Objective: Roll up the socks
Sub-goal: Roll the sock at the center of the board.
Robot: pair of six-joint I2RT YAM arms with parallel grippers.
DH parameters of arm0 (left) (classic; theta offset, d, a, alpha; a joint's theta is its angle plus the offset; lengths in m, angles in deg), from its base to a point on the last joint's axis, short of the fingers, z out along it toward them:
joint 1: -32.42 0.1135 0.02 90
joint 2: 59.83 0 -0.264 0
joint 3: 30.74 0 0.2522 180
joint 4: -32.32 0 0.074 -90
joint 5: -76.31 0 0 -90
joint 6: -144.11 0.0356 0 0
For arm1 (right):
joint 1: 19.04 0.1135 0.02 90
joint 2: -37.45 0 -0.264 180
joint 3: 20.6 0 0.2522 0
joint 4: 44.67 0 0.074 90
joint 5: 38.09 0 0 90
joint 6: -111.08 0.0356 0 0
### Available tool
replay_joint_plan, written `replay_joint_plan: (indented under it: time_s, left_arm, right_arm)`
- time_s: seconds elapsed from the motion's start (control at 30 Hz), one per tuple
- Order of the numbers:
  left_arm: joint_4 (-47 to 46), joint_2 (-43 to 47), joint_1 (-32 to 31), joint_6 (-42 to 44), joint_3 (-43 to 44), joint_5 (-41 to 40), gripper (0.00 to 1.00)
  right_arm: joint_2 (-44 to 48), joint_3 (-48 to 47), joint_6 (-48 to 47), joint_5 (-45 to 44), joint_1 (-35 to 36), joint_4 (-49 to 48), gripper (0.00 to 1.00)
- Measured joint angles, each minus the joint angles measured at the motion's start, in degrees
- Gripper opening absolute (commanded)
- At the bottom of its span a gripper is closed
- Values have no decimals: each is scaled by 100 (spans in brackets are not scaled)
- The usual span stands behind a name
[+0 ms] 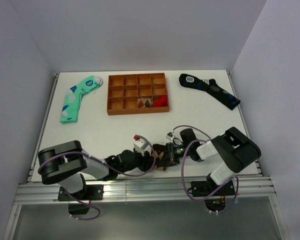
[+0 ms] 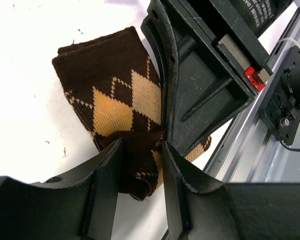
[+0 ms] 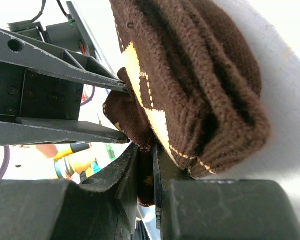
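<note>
At the far left corner of the worktop (image 1: 115,130) we see a mint-green sock (image 1: 76,98) lying flat. Just right of it, along the far edge, sits an orange-brown tray (image 1: 111,95) of small compartments, with a few red and brownish bits in its near right cells. At the middle of the near edge, the left pincer (image 2: 142,144) is closing around a dark fold of the socks (image 2: 115,95). These brown argyle socks lie bunched on the worktop between the two arms, and their cuff end is folded over. The right pincer (image 3: 146,150) meets them from the other side. Its fingers are pressed almost together, with brown knit caught between them. A black-navy sock (image 1: 210,90) lies slanted at the far right corner.
</note>
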Motion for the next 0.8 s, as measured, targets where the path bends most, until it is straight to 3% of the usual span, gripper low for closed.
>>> replay_joint_plan:
  time_s: [0.3, 0.43, 0.57, 0.63, 0.8]
  left_arm:
    - [-273, -227, 31, -136, 15, -35, 41]
    - [-415, -350, 83, -216, 17, -31, 33]
    - [-448, -437, 131, -306, 68, 11, 12]
    - [-415, -468, 138, -326, 125, 50, 0]
    - [-114, -450, 144, -422, 282, 33, 0]
  right_arm:
    - [2, 0, -2, 31, -66, 50, 12]
    - [35, 0, -7, 22, -85, 94, 13]
    - [63, 0, -20, 0, -96, 125, 15]
    - [96, 0, -26, -24, -96, 157, 18]
    - [297, 0, -48, -197, -96, 380, 35]
